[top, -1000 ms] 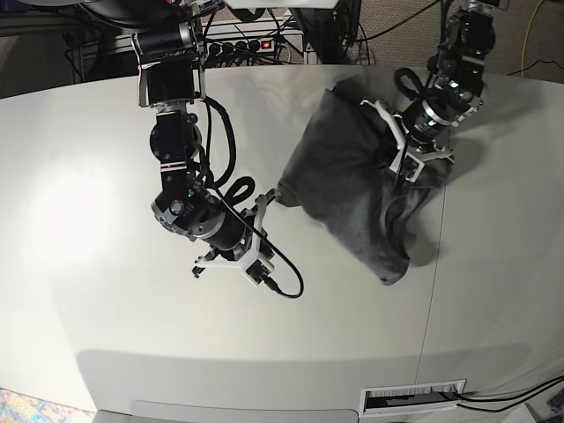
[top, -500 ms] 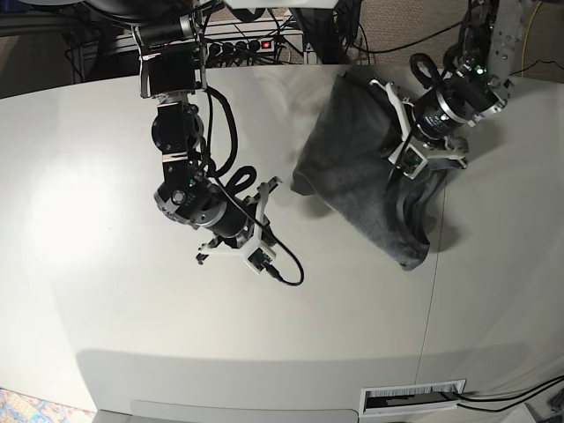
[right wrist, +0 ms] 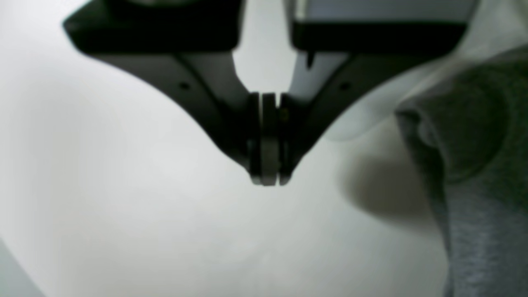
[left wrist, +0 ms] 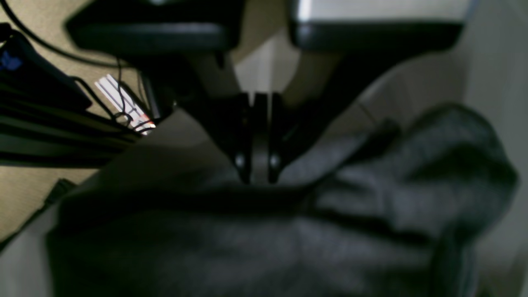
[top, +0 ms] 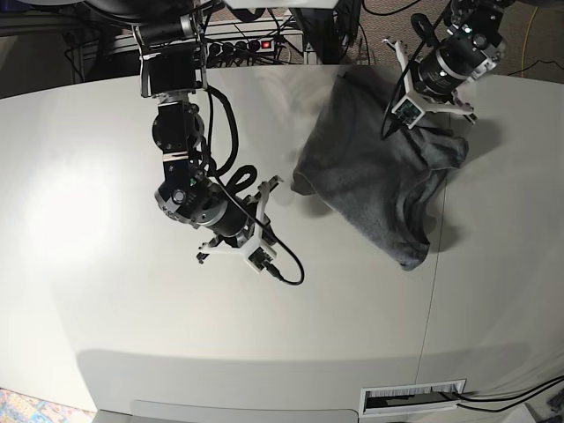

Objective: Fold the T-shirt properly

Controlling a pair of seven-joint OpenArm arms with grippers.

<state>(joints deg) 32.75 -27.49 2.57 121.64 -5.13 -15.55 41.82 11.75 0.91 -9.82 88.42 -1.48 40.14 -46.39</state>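
The grey T-shirt (top: pixel 361 172) lies crumpled on the right half of the white table (top: pixel 106 176), bunched up toward the far edge. My left gripper (top: pixel 392 101) hangs over the shirt's far right part. In the left wrist view the left gripper (left wrist: pixel 258 179) is shut, its tips empty above the T-shirt (left wrist: pixel 371 206). My right gripper (top: pixel 271 182) sits just left of the shirt's left corner. The right wrist view shows the right gripper (right wrist: pixel 268 179) shut with nothing in it above bare table, and the T-shirt (right wrist: pixel 474 173) off to its right.
A power strip and cables (top: pixel 247 44) lie behind the table's far edge. A seam (top: pixel 434 291) runs down the table on the right. A slotted vent (top: pixel 414 398) sits at the front edge. The right arm's cable (top: pixel 286 273) loops over the table.
My left arm swung back toward the far edge. The shirt's left corner pulled away from the right gripper, which stayed shut and shifted slightly.
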